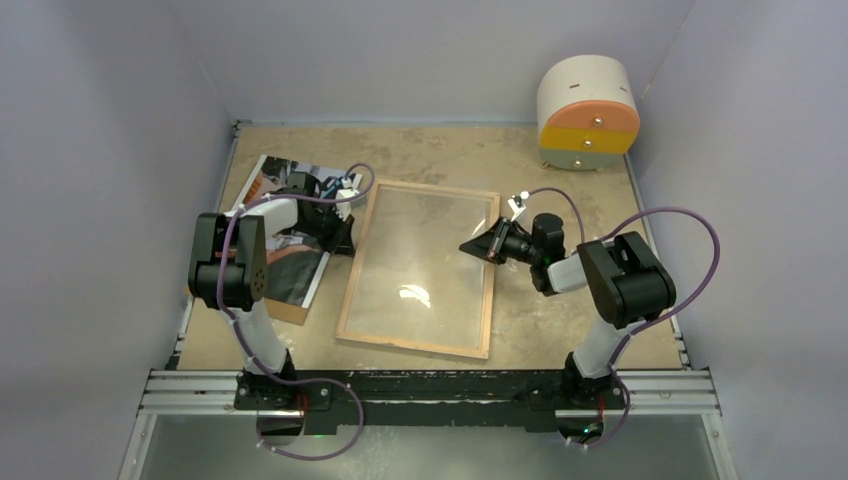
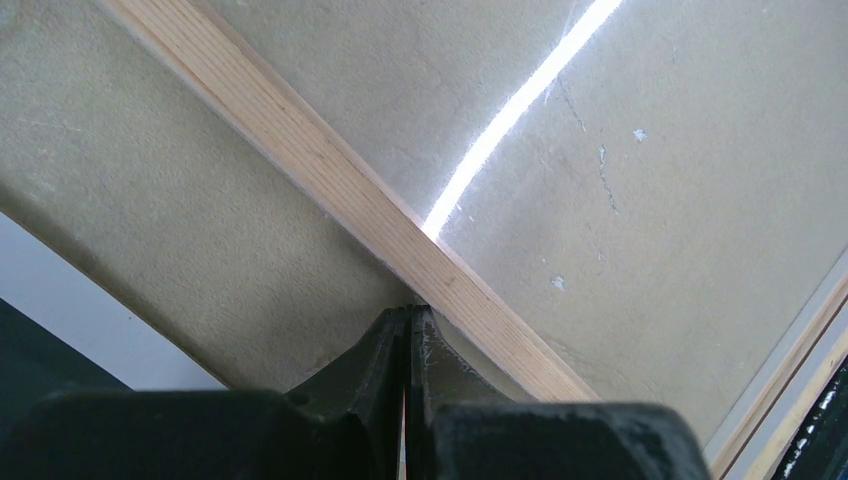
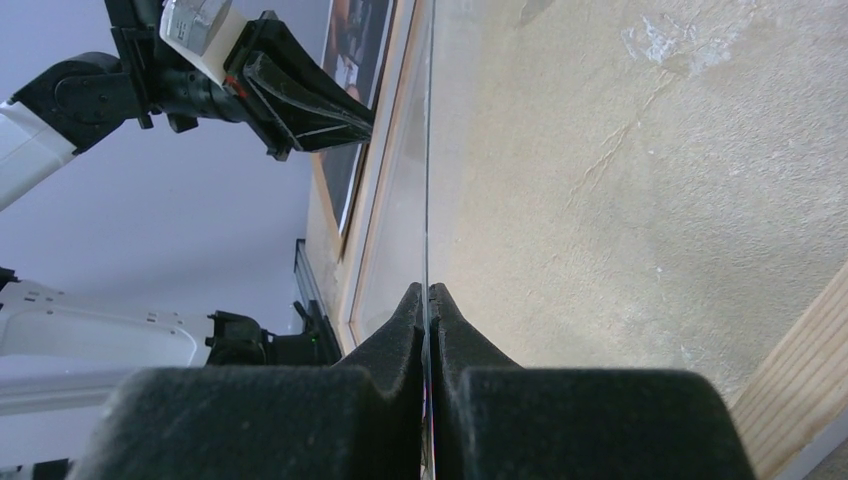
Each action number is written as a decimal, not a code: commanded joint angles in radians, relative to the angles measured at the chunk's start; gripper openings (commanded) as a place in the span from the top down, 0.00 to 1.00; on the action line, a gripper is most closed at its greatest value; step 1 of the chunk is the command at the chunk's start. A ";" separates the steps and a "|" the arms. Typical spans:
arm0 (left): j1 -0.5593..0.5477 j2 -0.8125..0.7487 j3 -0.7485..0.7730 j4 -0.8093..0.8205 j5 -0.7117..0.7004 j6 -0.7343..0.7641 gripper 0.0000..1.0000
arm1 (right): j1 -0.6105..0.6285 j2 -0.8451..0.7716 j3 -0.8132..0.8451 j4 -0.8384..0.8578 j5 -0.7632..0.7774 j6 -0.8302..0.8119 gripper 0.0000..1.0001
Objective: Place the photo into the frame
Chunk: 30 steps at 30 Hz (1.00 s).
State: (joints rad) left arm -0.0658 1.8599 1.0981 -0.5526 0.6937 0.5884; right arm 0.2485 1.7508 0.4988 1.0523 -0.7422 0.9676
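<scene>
The table (image 1: 560, 170) takes up the middle of the top view. At its centre lies the frame (image 1: 415, 347), wood-coloured rear face up, with the glass pane (image 1: 410, 260) inside its rails. The photo (image 1: 296, 270) is left of centre, outside the frame, lying on a brown hardboard sheet (image 1: 283, 313).

The right gripper (image 3: 428, 292), at the pane's right side, has its jaws closed on what looks like the pane's thin edge, seen edge-on. The left gripper (image 2: 408, 312) is closed too, tips at the frame's left rail; whether they pinch anything I cannot tell.

The step seems to be handling the pane. It wants a light, square pinch, slow travel, and the left fingers steadying the rail so the frame does not slide.

The left arm covers much of the photo. From above it is unclear whether the pane lies flat or tilted.
</scene>
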 commanded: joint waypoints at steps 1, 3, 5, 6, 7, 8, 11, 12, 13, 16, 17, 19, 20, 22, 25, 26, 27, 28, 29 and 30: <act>-0.020 0.084 -0.063 -0.093 -0.051 0.032 0.98 | 0.010 -0.016 -0.022 0.103 -0.002 0.009 1.00; -0.020 0.087 -0.060 -0.094 -0.051 0.032 0.98 | 0.011 -0.021 -0.035 0.104 -0.001 0.004 1.00; -0.020 0.090 -0.057 -0.096 -0.051 0.031 0.98 | 0.011 -0.025 -0.040 0.107 0.000 -0.001 1.00; -0.020 0.090 -0.057 -0.095 -0.051 0.031 0.98 | 0.011 -0.026 -0.043 0.115 0.000 0.001 1.00; -0.020 0.089 -0.057 -0.095 -0.051 0.032 0.98 | 0.011 -0.027 -0.047 0.126 0.001 0.003 1.00; -0.020 0.088 -0.058 -0.094 -0.051 0.033 0.98 | 0.011 -0.028 -0.048 0.130 0.003 0.003 1.00; -0.020 0.087 -0.059 -0.095 -0.052 0.031 0.98 | 0.011 -0.025 -0.047 0.155 0.000 0.010 1.00; -0.020 0.089 -0.058 -0.094 -0.052 0.031 0.98 | 0.011 -0.028 -0.050 0.169 -0.001 0.015 1.00; -0.020 0.090 -0.058 -0.094 -0.053 0.030 0.98 | 0.011 -0.034 -0.054 0.182 -0.001 0.016 1.00; -0.020 0.091 -0.055 -0.095 -0.056 0.031 0.98 | 0.014 -0.060 -0.065 0.202 -0.004 0.007 1.00; -0.020 0.092 -0.055 -0.095 -0.056 0.030 0.98 | 0.015 -0.069 -0.067 0.199 -0.006 0.001 1.00; -0.020 0.094 -0.053 -0.094 -0.056 0.030 0.98 | 0.015 -0.079 -0.072 0.196 -0.009 -0.008 1.00; -0.020 0.095 -0.053 -0.095 -0.055 0.029 0.98 | 0.015 -0.082 -0.072 0.186 -0.008 -0.012 1.00; -0.020 0.095 -0.053 -0.095 -0.054 0.028 0.99 | 0.015 -0.075 -0.070 0.180 -0.004 -0.012 1.00; -0.020 0.093 -0.053 -0.095 -0.054 0.028 0.98 | 0.015 -0.050 -0.061 0.200 -0.001 0.008 1.00; -0.020 0.093 -0.053 -0.096 -0.055 0.028 0.99 | 0.015 -0.040 -0.060 0.210 0.002 0.017 1.00; -0.020 0.092 -0.053 -0.096 -0.054 0.029 0.99 | 0.015 -0.032 -0.057 0.217 0.003 0.024 1.00; -0.020 0.093 -0.053 -0.097 -0.054 0.031 0.99 | 0.016 -0.023 -0.054 0.219 0.005 0.028 1.00; -0.020 0.093 -0.053 -0.096 -0.054 0.030 0.99 | 0.016 -0.017 -0.053 0.222 0.013 0.031 1.00; -0.020 0.094 -0.053 -0.096 -0.055 0.031 0.99 | 0.015 -0.012 -0.052 0.221 0.018 0.033 1.00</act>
State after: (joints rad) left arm -0.0658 1.8698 1.1019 -0.5644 0.7155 0.5880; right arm 0.2562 1.7172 0.4313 1.2022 -0.7277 0.9871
